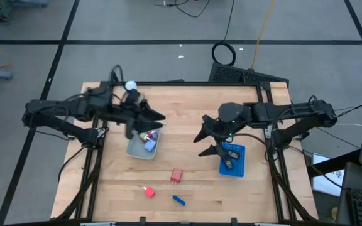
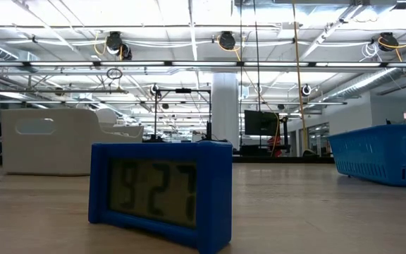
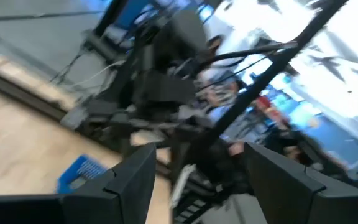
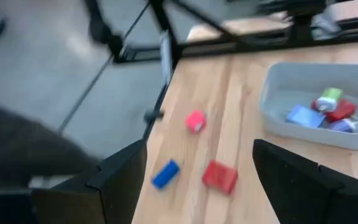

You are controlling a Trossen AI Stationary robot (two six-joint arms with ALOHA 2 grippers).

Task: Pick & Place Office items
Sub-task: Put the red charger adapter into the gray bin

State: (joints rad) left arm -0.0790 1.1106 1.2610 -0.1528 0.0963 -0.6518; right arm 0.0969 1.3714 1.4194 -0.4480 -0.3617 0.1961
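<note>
Three office items lie loose on the wooden table: a red block (image 1: 176, 176) (image 4: 219, 176), a small red-pink piece (image 1: 148, 192) (image 4: 195, 121) and a blue piece (image 1: 178, 201) (image 4: 165, 174). The grey tray (image 1: 134, 150) (image 4: 278, 109) holds several more, red, green, blue and lavender (image 4: 325, 111). The blue tray (image 1: 239, 168) holds dark items (image 1: 230, 155). My left gripper (image 1: 154, 122) (image 3: 197, 155) is open above the grey tray's far end. My right gripper (image 1: 205, 142) (image 4: 197, 152) is open, between the two trays beside the blue one, touching nothing.
A white ball on a round base (image 1: 131, 86) stands at the table's far left, behind my left arm. In the low view a blue block with a grey display face (image 2: 161, 194) stands close by, with the blue tray (image 2: 383, 155) on the right. Bare wood lies between the trays.
</note>
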